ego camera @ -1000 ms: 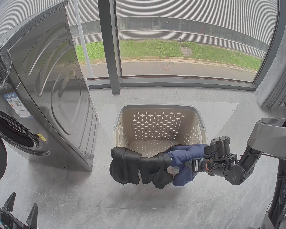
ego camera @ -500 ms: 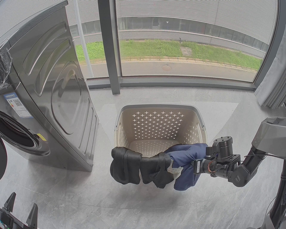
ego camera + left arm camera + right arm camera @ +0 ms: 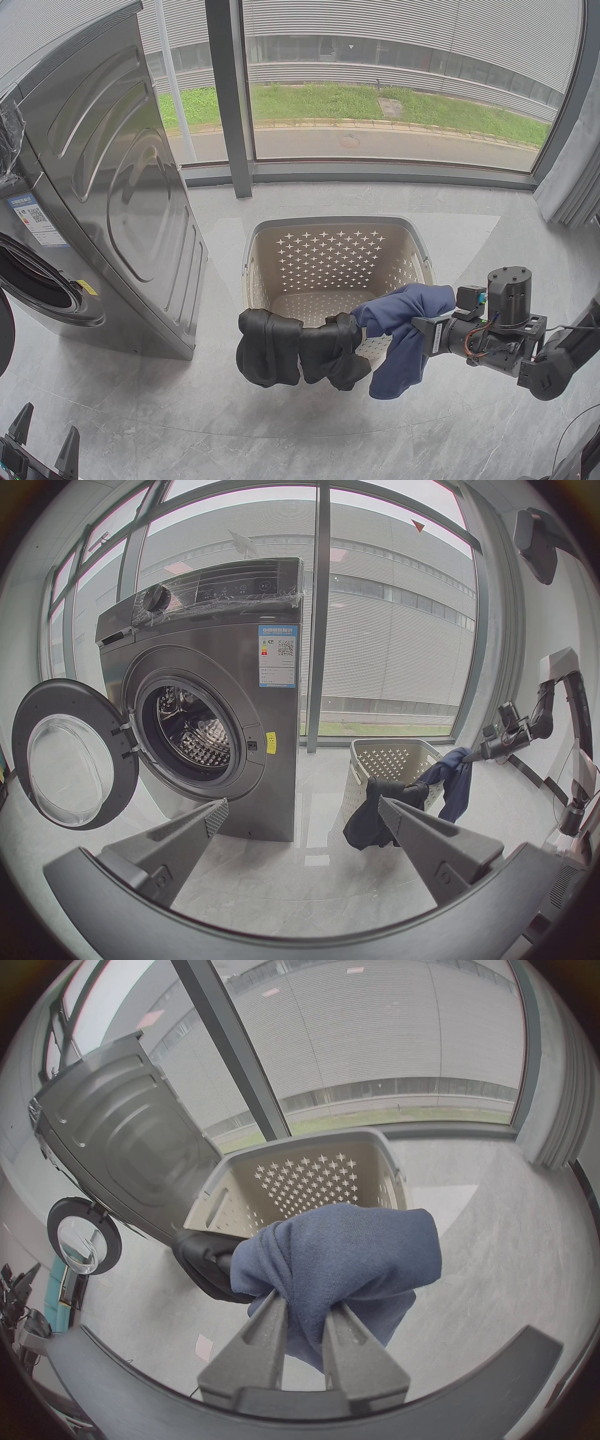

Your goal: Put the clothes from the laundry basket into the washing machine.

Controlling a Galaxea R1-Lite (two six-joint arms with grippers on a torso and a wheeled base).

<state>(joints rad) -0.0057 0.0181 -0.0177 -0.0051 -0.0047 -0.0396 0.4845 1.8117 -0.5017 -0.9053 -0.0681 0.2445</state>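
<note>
My right gripper point(image 3: 417, 325) is shut on a blue garment point(image 3: 400, 331), held over the near right corner of the beige laundry basket point(image 3: 337, 262). In the right wrist view the blue garment point(image 3: 337, 1260) bunches between my closed fingers point(image 3: 265, 1341). A black garment point(image 3: 294, 353) hangs over the basket's near rim. The grey washing machine point(image 3: 106, 181) stands at the left; its round door point(image 3: 72, 755) is swung open and the drum point(image 3: 187, 727) shows. My left gripper point(image 3: 44, 437) is low at the near left, open, holding nothing.
A window wall point(image 3: 387, 87) with a dark pillar point(image 3: 228, 94) runs behind the basket. A grey curtain point(image 3: 572, 181) hangs at the far right. Bare marble floor point(image 3: 187, 406) lies between the basket and the washing machine.
My right gripper has pulled to the right and up with the blue garment, lifting it off the basket's near rim. The black garment and the left gripper have stayed put.
</note>
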